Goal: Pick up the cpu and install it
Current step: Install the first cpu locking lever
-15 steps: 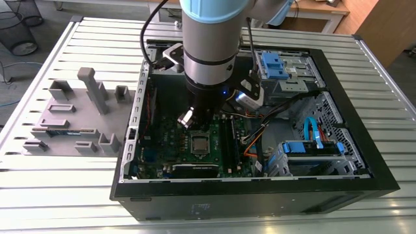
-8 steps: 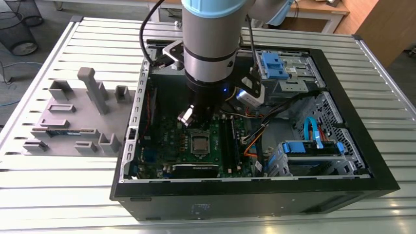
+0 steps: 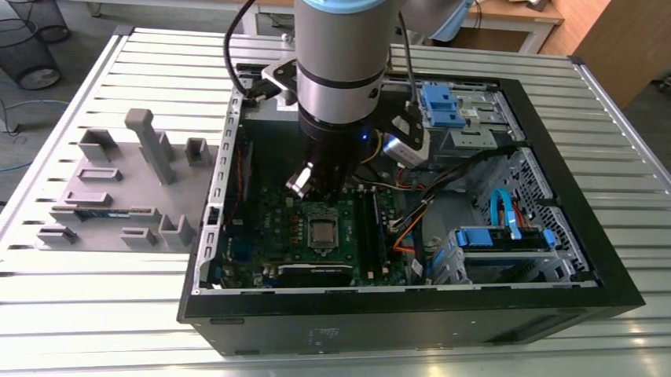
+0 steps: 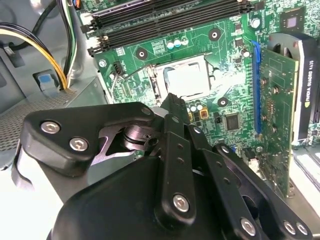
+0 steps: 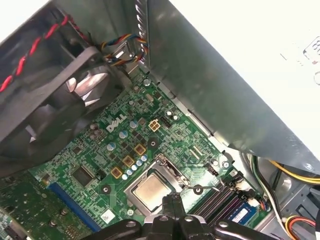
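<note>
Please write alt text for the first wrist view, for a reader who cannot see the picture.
A silver-topped cpu sits in the socket of a green motherboard, with the black gripper close by it. A dark fan and the grey case wall stand beside the board.

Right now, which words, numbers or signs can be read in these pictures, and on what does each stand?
Motherboard: a white brand mark, left unquoted; small part codes, too small to read.
Graphics card: white brand lettering, left unquoted.
Case front: pale label, too blurred.
</note>
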### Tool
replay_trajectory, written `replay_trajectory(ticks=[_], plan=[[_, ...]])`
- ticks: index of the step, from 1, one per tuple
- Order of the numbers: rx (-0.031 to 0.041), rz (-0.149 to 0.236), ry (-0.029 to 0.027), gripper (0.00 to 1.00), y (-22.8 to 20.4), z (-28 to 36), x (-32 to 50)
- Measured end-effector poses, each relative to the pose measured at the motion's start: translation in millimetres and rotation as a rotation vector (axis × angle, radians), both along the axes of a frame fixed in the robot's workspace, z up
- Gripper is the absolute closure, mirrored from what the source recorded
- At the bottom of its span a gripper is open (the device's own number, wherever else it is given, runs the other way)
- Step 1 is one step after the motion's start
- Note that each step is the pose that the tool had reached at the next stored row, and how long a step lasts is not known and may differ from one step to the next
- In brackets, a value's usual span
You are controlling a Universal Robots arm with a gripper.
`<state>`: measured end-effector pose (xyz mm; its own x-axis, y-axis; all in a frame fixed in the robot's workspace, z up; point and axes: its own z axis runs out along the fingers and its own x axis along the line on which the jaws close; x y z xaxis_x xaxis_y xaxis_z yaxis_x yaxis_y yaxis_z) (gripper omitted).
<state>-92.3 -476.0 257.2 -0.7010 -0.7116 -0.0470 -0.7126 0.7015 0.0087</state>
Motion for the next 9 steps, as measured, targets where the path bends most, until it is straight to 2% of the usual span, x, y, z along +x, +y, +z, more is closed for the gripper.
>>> replay_trajectory(ticks=[4, 9], plan=[[0.0001, 0.01, -0.0001, 0.89, 1.6, -0.1, 2.6], [0.0001, 0.044, 0.0, 0.89, 1.8, -0.1, 3.7]])
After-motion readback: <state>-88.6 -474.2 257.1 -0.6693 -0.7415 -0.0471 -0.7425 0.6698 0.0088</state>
